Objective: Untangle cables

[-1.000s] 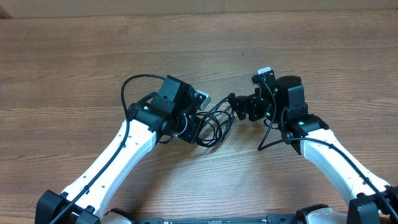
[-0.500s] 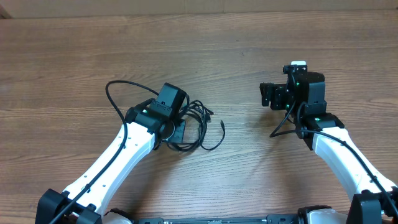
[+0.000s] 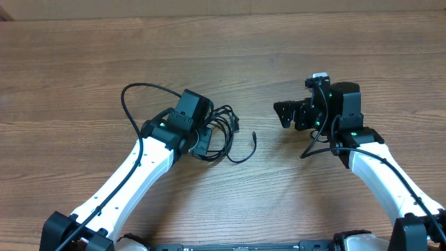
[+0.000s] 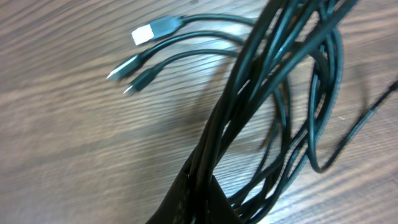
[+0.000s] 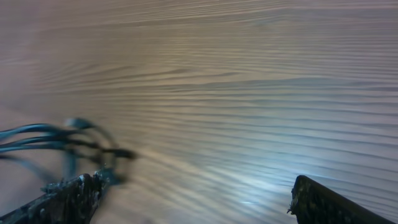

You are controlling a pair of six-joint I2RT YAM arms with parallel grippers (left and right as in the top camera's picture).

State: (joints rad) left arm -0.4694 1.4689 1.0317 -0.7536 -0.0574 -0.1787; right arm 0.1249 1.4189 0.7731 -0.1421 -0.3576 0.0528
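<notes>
From overhead, the cables hung in a loose bunch above the table, a little left of centre and midway between the far and near edges. One free end curled out toward the right edge. The left gripper sat on the left side of the bunch, mostly hidden beneath its own wrist. The right gripper hung right of centre, apart from the cords and pointing at them. The left arm's own wire, a thicker loop, arched toward the left edge and was not to be mistaken for the task's cords.

From the left wrist, several strands gathered into one tight sheaf running down to a dark mass at the frame's bottom. The fingers appeared to be pinching the sheaf there, though the pads themselves could not be made out. Three plug ends fanned out free over the wood. These cords looked light, limp and slick. They would likely slide through a loose grip and snag where loops crossed, so a plug end or the lone strand seemed the better hold.

From the right wrist, the fingertips stood spread wide with only bare wood between them. The bunch showed blurred at the left margin. Nothing else stood in the way.
</notes>
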